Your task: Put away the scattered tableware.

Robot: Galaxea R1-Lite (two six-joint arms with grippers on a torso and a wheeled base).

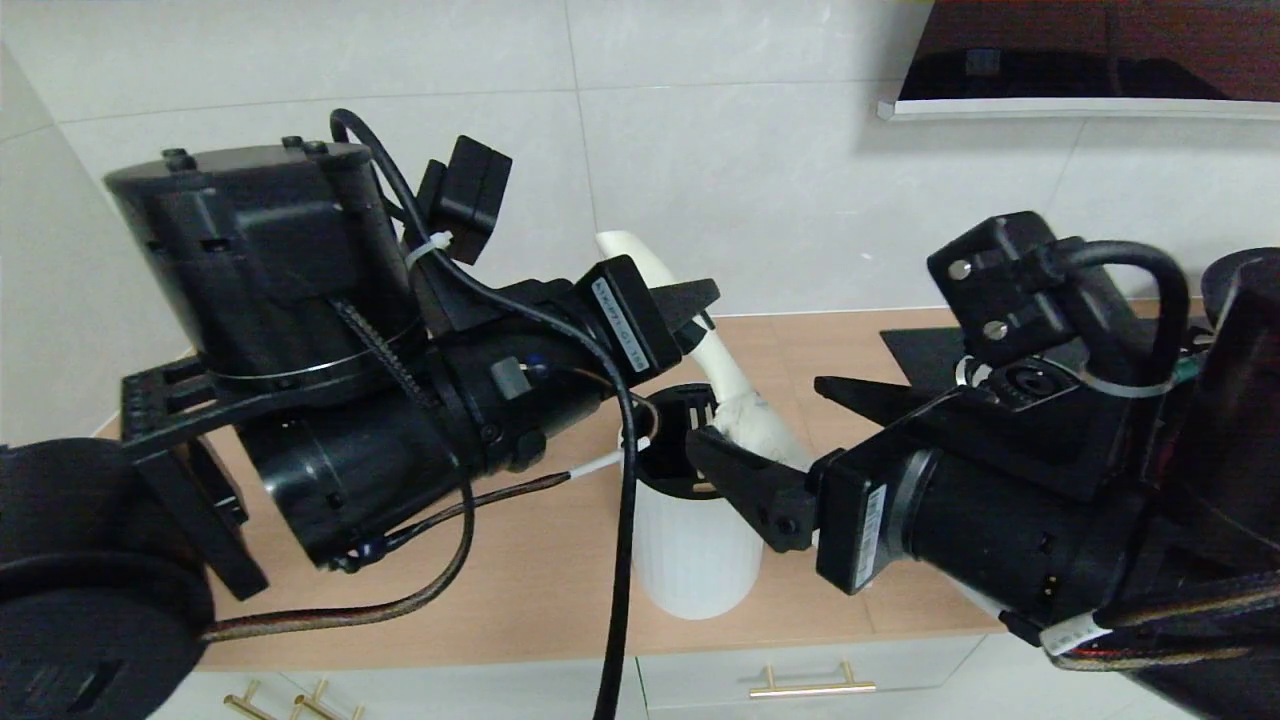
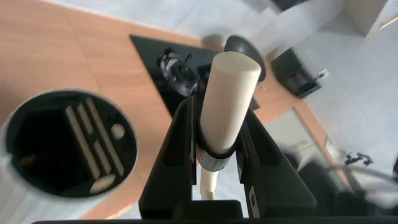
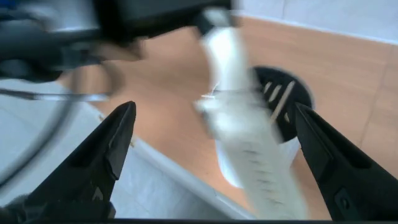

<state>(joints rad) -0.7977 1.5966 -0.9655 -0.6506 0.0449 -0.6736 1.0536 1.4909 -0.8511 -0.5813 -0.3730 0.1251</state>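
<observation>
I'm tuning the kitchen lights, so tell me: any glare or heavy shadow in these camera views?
Head view: even light, no hard shadows on the wooden counter, only reflections in the glossy range hood. Left wrist view: the inside of the utensil holder is dark, the cream utensil handle brightly lit.

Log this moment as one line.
left pincer: shut on cream-handled utensil | right pincer: open, straddling its lower end | utensil holder: upright on counter

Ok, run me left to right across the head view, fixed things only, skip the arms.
Gold drawer pulls → white utensil holder → long drawer handle → black cooktop.
</observation>
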